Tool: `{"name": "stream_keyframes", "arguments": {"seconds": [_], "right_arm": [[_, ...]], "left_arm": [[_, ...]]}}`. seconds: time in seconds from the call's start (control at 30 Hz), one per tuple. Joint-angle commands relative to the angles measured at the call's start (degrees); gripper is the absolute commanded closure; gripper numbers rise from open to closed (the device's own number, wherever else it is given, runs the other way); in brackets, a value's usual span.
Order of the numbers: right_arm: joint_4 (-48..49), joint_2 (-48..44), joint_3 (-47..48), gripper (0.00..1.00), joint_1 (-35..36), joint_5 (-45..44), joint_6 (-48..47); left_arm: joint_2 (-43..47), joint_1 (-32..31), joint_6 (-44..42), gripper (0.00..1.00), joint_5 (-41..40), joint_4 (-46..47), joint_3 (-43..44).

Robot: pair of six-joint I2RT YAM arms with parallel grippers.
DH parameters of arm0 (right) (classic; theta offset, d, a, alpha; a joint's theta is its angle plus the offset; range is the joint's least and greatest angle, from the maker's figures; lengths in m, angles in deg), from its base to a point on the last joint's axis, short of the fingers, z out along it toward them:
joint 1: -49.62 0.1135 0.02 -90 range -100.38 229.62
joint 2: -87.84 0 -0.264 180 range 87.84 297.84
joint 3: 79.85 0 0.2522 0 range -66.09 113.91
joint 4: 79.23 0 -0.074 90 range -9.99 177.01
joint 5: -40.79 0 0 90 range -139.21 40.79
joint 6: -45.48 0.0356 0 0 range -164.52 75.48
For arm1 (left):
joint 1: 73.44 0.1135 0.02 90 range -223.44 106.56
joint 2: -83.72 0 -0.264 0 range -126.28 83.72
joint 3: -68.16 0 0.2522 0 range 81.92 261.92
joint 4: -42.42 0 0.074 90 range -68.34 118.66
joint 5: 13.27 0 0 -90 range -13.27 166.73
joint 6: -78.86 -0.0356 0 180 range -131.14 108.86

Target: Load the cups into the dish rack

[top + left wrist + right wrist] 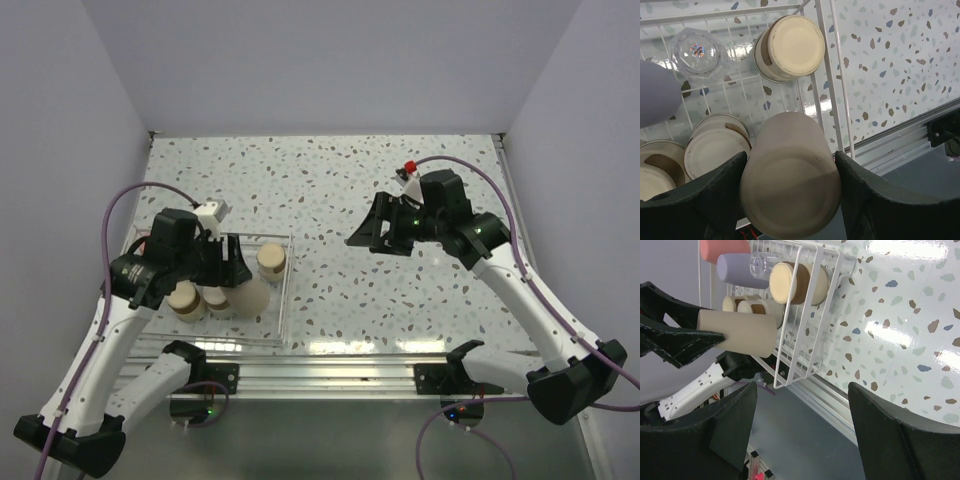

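Enclosure: plain pale lavender-grey walls (330, 60) closed in the back and both sides. The white speckled terrazzo-pattern desk (330, 190) was glossy, with light glare toward the front. A ribbed aluminium rail (330, 372) ran along its near edge.

The white-and-black left arm (150, 275) reached over the front-left of the desk. The right arm (470, 235) hung above bare desk at centre-right, well apart from everything else.

The shallow rectangular dish rack (287, 300), a thin white wire grid with open wire sides, sat front-left under the left arm, which hid much of it from the top camera.

Left jaws were clenched on both flanks of a matte cream-beige round tumbler (790, 185) at the rack's near right corner, flat end up. Contact with the grid could not be told. Right jaws were spread wide, nothing between them.

In the rack:
- A coral red tumbler (722, 247) and a smooth lavender tumbler (737, 267) stood toward the left end.
- A clear faceted tumbler (699, 52) stood beside them.
- A brown-banded tumbler with a cream end (790, 47) stood by the right wall.
- Two more banded tumblers (715, 150) stood side by side along the near wall.
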Motion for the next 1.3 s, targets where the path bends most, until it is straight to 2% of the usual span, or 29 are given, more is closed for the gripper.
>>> {"name": "stream_keyframes", "arguments": {"seconds": [0.0,0.37,0.53,0.77,1.0,1.27], "right_arm": [[2.19,-1.40,-0.50,0.23,-0.17,-0.57,0.86],[3.07,-1.57,-1.74,0.23,-0.26,-0.40,0.95],[2.89,-1.57,-1.74,0.22,-0.17,-0.49,0.60],[1.58,-1.22,-0.59,0.18,-0.26,-1.36,-0.72],[1.05,-0.87,-0.33,0.15,-0.17,-1.54,-1.42],[0.87,-0.08,-0.15,0.12,-0.17,-1.19,-2.04]], "left_arm": [[1.57,-0.62,-0.48,1.00,0.23,3.48,-1.86],[2.28,-1.50,1.81,1.00,1.11,8.67,-6.78],[1.23,-2.64,2.86,1.00,-1.96,12.63,-8.19],[-1.32,-4.04,-0.12,1.00,-5.22,15.27,-10.12],[0.26,-5.28,-0.65,1.00,-4.78,18.69,-12.32],[1.31,-10.88,0.49,1.00,-9.42,21.15,-12.85]]}}
